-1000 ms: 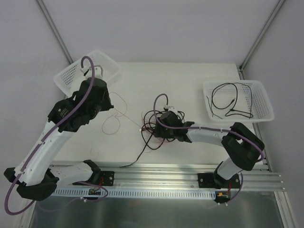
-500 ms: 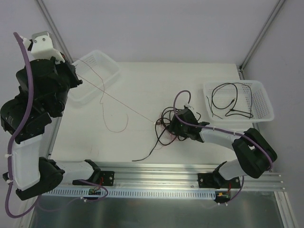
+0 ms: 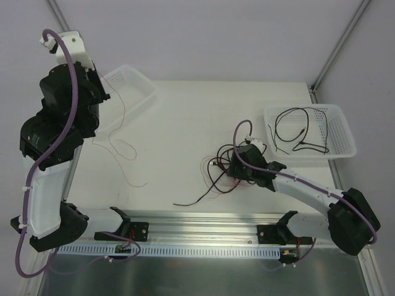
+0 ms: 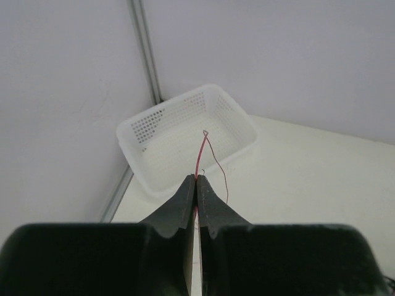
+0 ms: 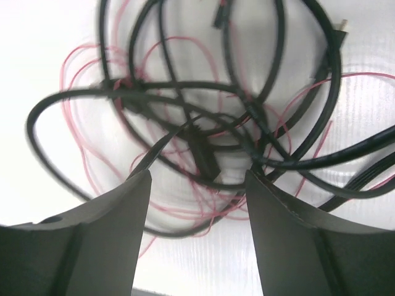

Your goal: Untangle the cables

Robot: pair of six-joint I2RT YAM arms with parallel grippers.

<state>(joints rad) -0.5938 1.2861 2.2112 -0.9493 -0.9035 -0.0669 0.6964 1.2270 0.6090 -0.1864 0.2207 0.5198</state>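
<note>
Your left claw (image 4: pixel 196 185) is pressed together on a thin red wire (image 4: pixel 205 148), and it hangs high above the near-left corner of the left basket (image 4: pixel 179 132). In the left wrist view the red wire comes out from between the fingertips, rises to a small kink over the left basket's floor, then bends back down. From above, the same wire (image 3: pixel 121 143) drops past the left basket's near rim (image 3: pixel 139 92), makes a loose loop on the table (image 3: pixel 185 111) just in front of that basket, and trails on toward the near edge.

The tangle (image 3: pixel 222 169) lies on the table well to the right of the left basket and nearer to you. It is a knot of black cables (image 5: pixel 203 123) with fine red wires (image 5: pixel 80 123) looped through them. One black end (image 3: pixel 185 202) runs out of it toward the near edge.

Your right claw (image 5: pixel 197 176) sits directly over that tangle with its jaws apart. You cannot tell whether the fingers touch any cable.

On the far side of the tangle from the left basket stands the right basket (image 3: pixel 343 129), with loose black cables (image 3: pixel 296 132) in it.
</note>
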